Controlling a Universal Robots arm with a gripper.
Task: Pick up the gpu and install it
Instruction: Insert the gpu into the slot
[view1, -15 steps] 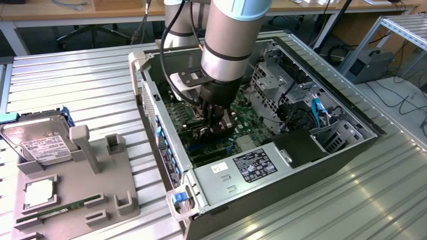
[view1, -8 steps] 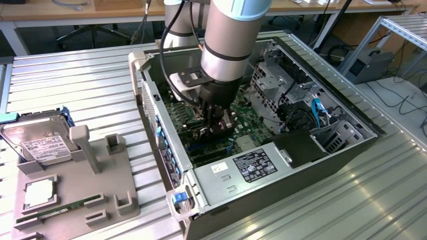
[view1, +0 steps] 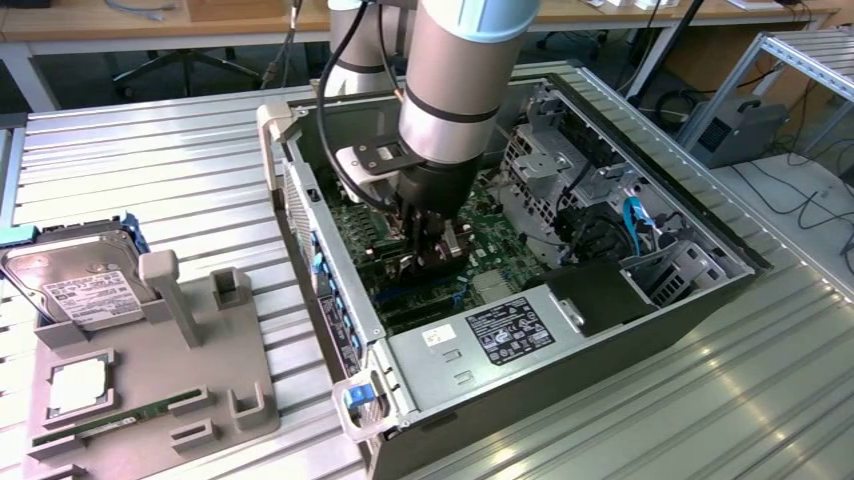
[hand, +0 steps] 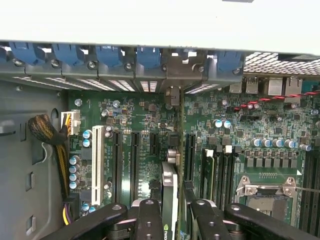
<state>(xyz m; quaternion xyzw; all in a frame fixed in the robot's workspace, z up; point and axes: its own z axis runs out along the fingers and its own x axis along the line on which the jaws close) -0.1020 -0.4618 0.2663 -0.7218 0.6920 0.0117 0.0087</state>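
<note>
The open computer case (view1: 336, 300) lies on the metal table, and my arm reaches down into it. My gripper (view1: 434, 250) is shut on the gpu (view1: 451, 248), which stands on edge over the green motherboard (view1: 501, 245). In the wrist view the gpu (hand: 169, 182) is a thin card seen from its top edge, clamped between my black fingers (hand: 150, 220). My gripper (hand: 175, 222) holds it between two long black expansion slots (hand: 134, 160). The card's silver bracket (hand: 172, 95) reaches the case's rear wall, under the row of blue latches (hand: 107, 54). The card's lower edge is hidden.
A grey fixture tray (view1: 200, 400) at the exterior view's left carries a silver hard drive (view1: 83, 290), a processor (view1: 80, 385) and a green memory stick (view1: 120, 415). Inside the case are the power supply (view1: 514, 328), a drive cage (view1: 554, 150) and a yellow-black cable bundle (hand: 47, 132).
</note>
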